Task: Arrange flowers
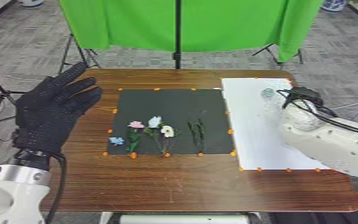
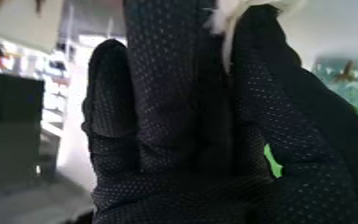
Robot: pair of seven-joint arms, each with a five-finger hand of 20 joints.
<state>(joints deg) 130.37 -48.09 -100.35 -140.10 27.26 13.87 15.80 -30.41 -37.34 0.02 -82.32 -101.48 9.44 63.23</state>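
Black-gloved left robot hand (image 1: 49,110), with fingers extended and slightly apart, above the near left part of the brown worktop (image 1: 158,187). The right robot hand (image 1: 307,95) lies over the white sheet (image 1: 255,127); its forearm partly hides it. In the wrist view, the thumb and a finger of this robot hand (image 2: 193,125) close on one white petalled piece (image 2: 220,21), partly covered by the glove and cut off by the frame, so its full form cannot be told. One translucent vessel (image 1: 267,93) stands on the sheet, just beside the right robot hand, toward the left one; its contents are hard to make out.

Between the two robot hands lies one dark mat (image 1: 171,105), bearing four blossoms, one of each kind: blue flower (image 1: 116,141), nearest the left robot hand; pink flower (image 1: 136,124); pale-blue flower (image 1: 155,121); and white flower (image 1: 167,131). Green stems (image 1: 200,132) lie nearer the right robot hand; their overlap prevents an exact count.
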